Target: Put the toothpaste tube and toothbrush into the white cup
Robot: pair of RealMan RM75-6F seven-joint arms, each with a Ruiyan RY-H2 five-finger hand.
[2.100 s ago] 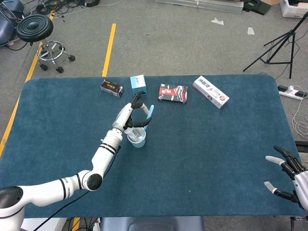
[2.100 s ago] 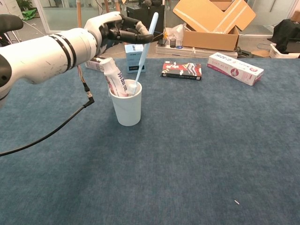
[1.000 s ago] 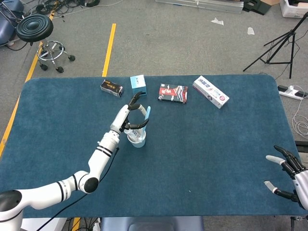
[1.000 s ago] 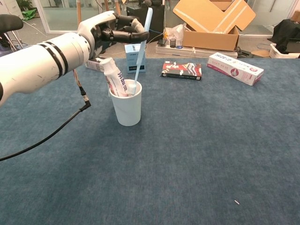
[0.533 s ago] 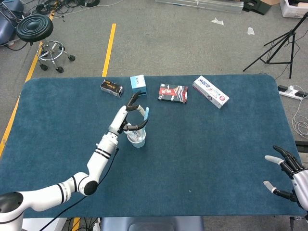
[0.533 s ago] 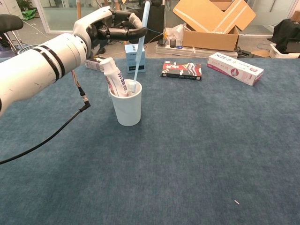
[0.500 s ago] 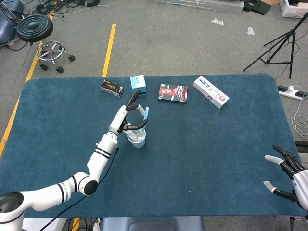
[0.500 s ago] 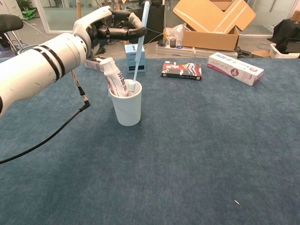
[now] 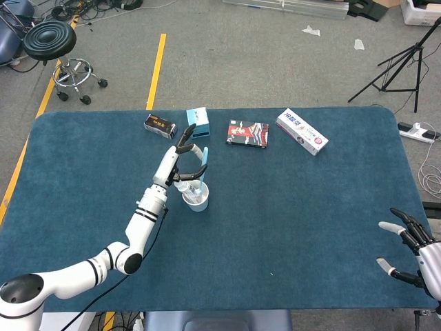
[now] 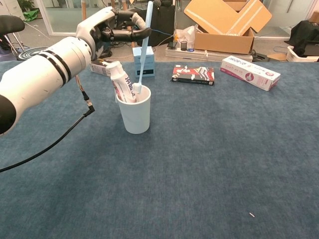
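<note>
Left robot hand (image 10: 115, 28) holds toothbrush (image 10: 142, 50) near-upright, head down in white cup (image 10: 134, 115).

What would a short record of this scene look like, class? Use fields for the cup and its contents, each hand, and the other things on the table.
cup: white cup, upright on the blue table
in the cup: toothpaste tube leaning left; toothbrush head down, handle sticking up
left hand: left hand holds the toothbrush handle near its top
right hand: right hand at the table's near right edge, fingers spread, holding nothing
along the far edge: dark small box, light blue box, dark red packet, long white box
</note>
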